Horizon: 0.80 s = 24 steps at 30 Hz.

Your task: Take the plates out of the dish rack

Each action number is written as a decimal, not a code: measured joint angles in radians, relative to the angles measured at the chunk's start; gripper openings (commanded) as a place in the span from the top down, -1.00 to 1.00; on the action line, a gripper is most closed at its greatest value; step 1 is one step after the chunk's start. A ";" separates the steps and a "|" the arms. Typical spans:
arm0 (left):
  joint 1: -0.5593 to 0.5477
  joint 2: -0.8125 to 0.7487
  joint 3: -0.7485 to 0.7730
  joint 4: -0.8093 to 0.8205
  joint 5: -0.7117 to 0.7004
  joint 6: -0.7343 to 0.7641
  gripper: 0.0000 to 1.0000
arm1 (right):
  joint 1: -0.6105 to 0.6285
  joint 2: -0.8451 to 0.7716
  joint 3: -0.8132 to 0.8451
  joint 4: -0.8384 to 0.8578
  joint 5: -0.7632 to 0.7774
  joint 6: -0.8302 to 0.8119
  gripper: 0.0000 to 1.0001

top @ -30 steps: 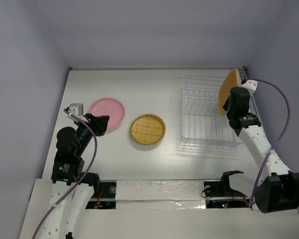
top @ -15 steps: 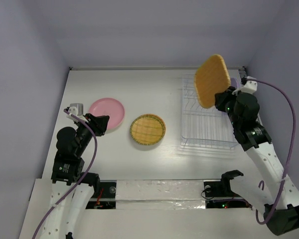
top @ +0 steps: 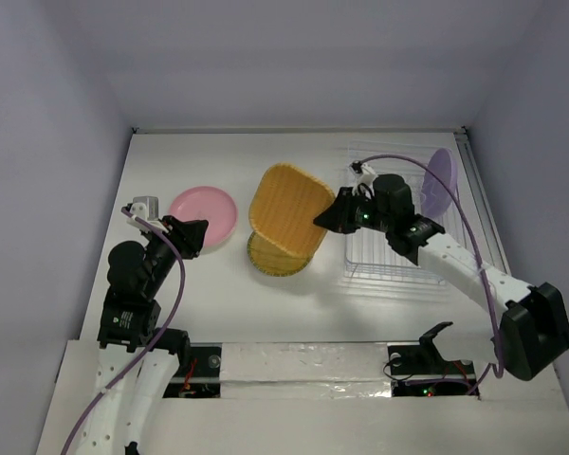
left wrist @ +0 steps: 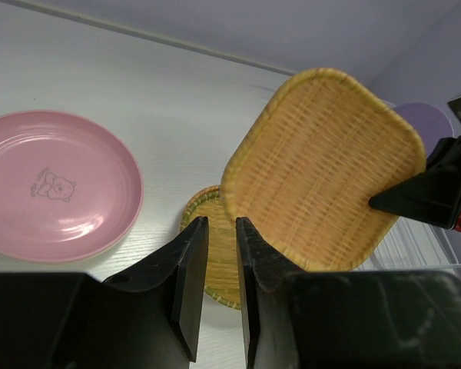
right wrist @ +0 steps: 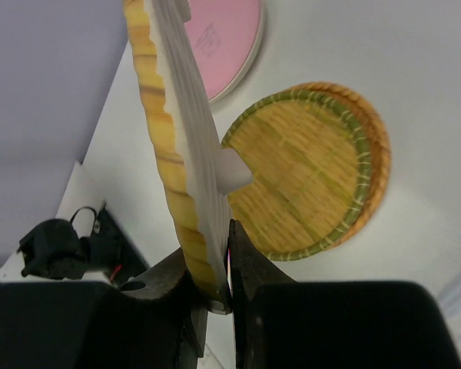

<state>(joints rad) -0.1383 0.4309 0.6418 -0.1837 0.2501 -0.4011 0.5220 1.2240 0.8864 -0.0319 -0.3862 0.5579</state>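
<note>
Right gripper (top: 325, 217) clamped on the rim of the rounded-square woven plate (top: 284, 210) — held tilted over the round woven plate (top: 275, 264), clear of the dish rack (top: 398, 263). Left gripper (left wrist: 220, 233) all but closed, empty — beside the pink plate (top: 209, 210).

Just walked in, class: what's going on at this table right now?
The right tool grips a square woven plate by its edge, holding it tilted above the round woven plate on the table. A pink plate lies further left. A purple plate stands in the wire rack. The left tool hangs empty, nearly shut.
</note>
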 measured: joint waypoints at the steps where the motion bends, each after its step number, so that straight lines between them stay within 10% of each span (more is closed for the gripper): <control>1: 0.000 0.001 0.000 0.000 0.000 0.000 0.63 | 0.005 0.022 0.000 0.013 -0.030 0.003 1.00; 24: 0.001 0.010 0.000 0.000 -0.008 0.000 0.60 | 0.016 0.341 -0.005 0.165 -0.313 0.045 0.92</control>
<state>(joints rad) -0.1371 0.4412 0.6418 -0.1837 0.2420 -0.4015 0.5385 1.5646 0.8814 0.1333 -0.6994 0.6025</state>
